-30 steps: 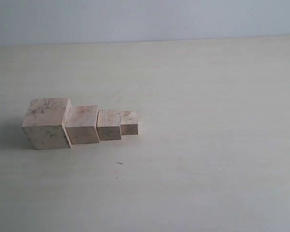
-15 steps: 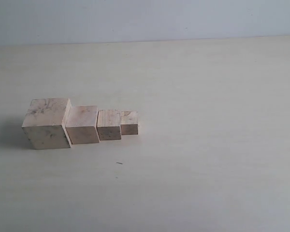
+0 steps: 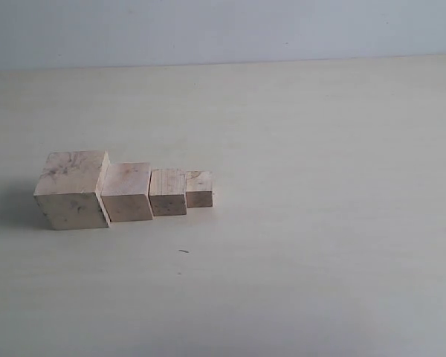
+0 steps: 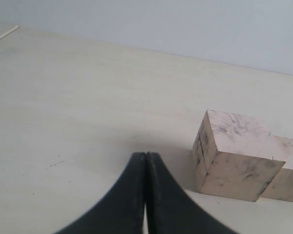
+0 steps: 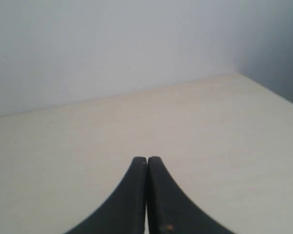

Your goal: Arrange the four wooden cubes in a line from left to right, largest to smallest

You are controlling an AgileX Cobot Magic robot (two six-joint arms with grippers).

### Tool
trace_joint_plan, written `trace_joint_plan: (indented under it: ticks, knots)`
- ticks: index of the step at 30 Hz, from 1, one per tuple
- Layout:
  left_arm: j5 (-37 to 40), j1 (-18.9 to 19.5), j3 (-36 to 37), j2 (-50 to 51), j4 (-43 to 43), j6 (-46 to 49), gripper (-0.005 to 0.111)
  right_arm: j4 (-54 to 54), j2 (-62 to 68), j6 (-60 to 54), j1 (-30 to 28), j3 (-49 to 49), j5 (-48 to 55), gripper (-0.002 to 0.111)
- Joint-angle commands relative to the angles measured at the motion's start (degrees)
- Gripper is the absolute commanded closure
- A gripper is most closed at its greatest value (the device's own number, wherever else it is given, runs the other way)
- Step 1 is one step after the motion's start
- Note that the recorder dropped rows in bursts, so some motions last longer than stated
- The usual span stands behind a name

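Observation:
Four light-beige wooden cubes stand in a touching row on the table's left side in the exterior view. From left to right they are the largest cube, a smaller cube, a still smaller cube and the smallest cube. No gripper shows in the exterior view. In the left wrist view my left gripper is shut on nothing, a short way from the largest cube, with the second cube behind it. My right gripper is shut and empty over bare table.
The pale tabletop meets a light wall at the back. A tiny dark speck lies in front of the row. In the right wrist view the table ends at a darker side wall.

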Motion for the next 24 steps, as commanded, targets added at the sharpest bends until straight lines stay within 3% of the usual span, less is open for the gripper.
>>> trace_joint_plan:
  ticks: [1,8,24]
  knots:
    - [-0.3,-0.4,-0.03,-0.31,-0.37,0.29,0.107,2.49,-1.73,-0.53,-0.39,3.92,-1.26,0.108]
    - [-0.3,-0.4,-0.03,-0.31,-0.37,0.29,0.107,2.49,-1.9,-7.12,-0.39,3.92,-1.33,0.108]
    - [-0.3,-0.4,-0.03,-0.31,-0.37,0.29,0.107,2.49,-1.9,-6.81,-0.39,3.92,1.65,0.108]
